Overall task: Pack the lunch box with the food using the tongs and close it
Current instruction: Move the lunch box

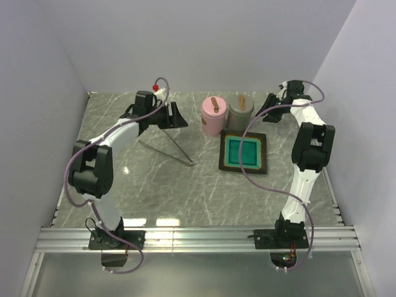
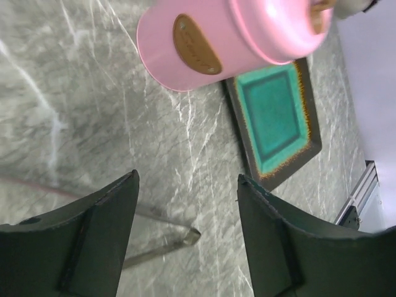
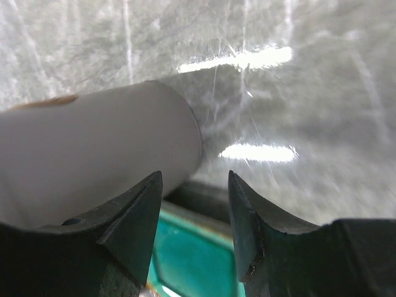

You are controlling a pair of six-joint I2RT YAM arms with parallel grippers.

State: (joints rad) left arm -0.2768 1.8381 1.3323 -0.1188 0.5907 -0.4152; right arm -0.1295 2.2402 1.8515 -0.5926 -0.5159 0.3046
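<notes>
Tongs (image 1: 167,152): flat on the desk, left of centre, joined end toward the black tray (image 1: 242,169), free ends toward the far-left corner. Likely light, springy, slick steel that lies low. Best pinched across both arms near mid-length. Left gripper (image 2: 187,179) hovers over them, fingers spread, empty. Right gripper (image 3: 195,176) also spread and empty, beside the grey canister (image 3: 93,154). No food in view.

One pair of tongs (image 1: 166,153), two canisters (image 1: 214,117) (image 1: 240,114), one square tray (image 1: 242,152)
</notes>
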